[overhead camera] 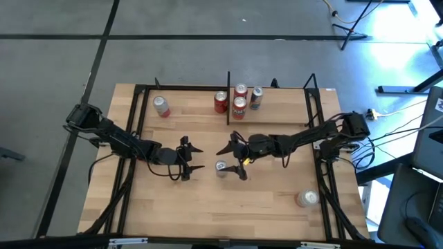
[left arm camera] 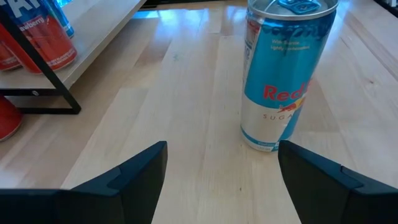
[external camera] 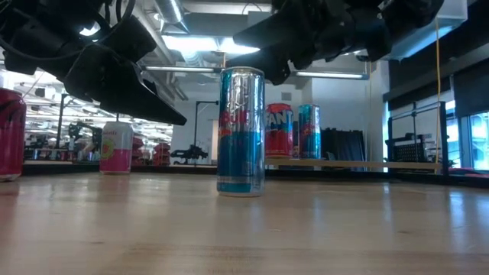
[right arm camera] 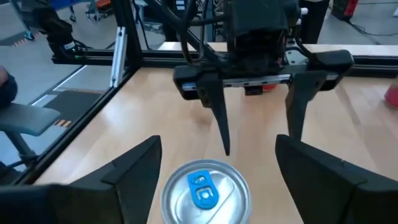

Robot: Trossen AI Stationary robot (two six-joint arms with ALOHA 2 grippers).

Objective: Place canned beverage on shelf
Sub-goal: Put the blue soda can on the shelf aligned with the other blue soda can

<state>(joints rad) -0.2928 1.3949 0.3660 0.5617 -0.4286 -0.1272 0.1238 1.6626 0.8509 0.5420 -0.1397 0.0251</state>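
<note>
tall blue-and-silver aluminium can (overhead camera: 221, 167): upright mid-table | right gripper (overhead camera: 233, 160): spread wide, seemingly above can, not gripping | left gripper (overhead camera: 194, 158): spread wide, facing can

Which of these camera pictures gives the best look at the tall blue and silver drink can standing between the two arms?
The left wrist view: the tall blue and silver drink can stands large in it, lettering readable. The low view shows its whole side, upright on the table. The right wrist view shows only its lid. The high view shows a small top.
</note>
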